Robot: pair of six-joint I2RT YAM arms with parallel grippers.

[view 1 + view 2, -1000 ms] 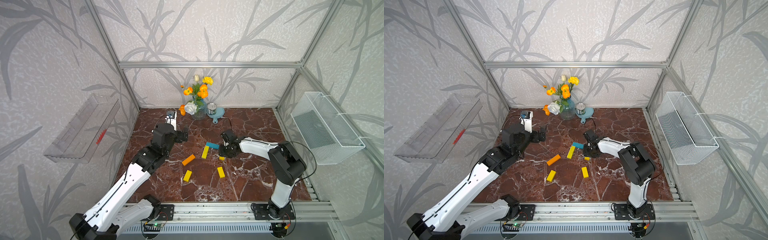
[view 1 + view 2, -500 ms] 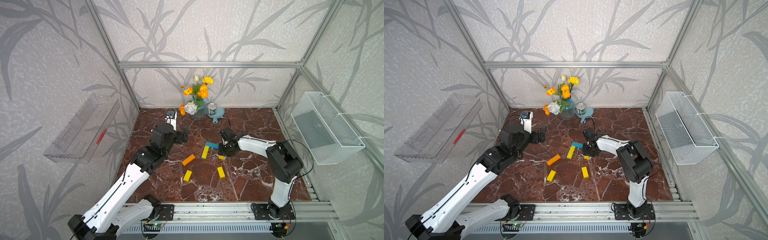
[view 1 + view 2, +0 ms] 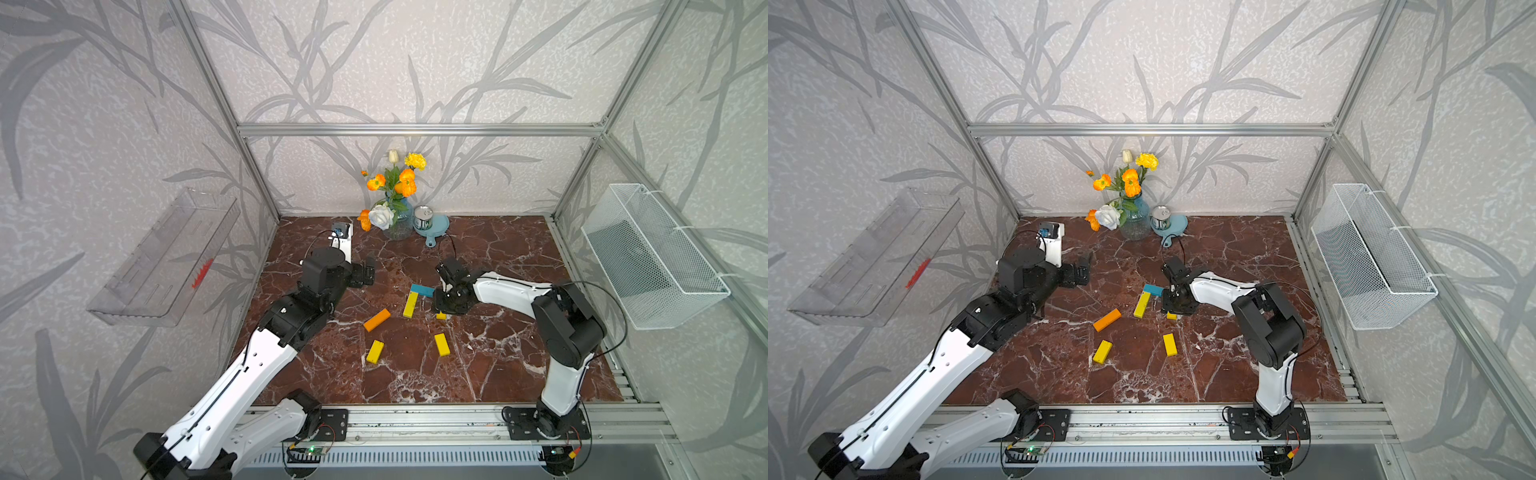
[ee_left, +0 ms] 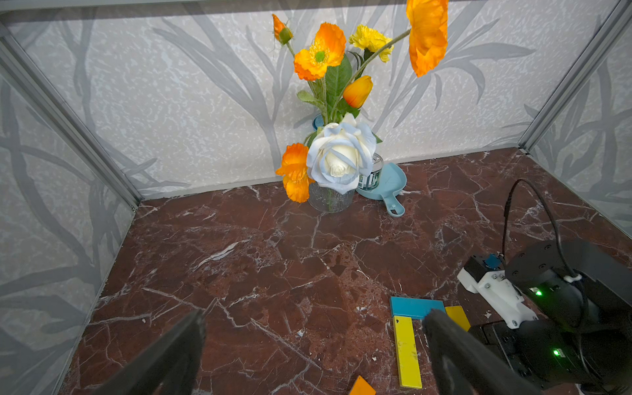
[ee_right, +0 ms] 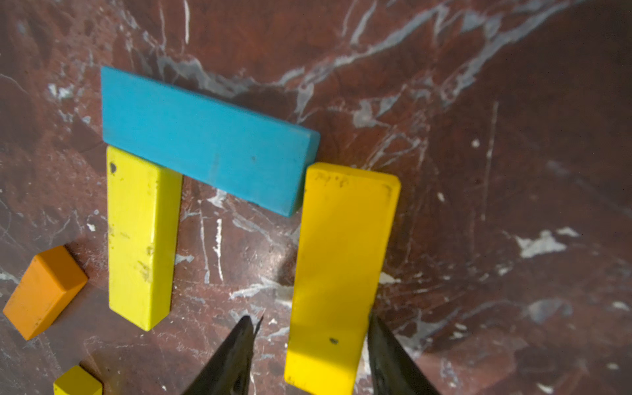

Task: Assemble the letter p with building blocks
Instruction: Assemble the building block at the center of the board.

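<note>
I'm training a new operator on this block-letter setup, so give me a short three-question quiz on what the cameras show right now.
1. True or false: the left gripper is holding a block.
2. Which block lies between the fingers of the right gripper? A) blue B) orange C) yellow
3. How many yellow blocks lie on the table?

Key:
1. False. Its jaws stand wide open with nothing between them.
2. C. The yellow block lies there, beside one end of the blue block.
3. Four: that one, the long one under the blue block's other end, and two loose ones.
</note>
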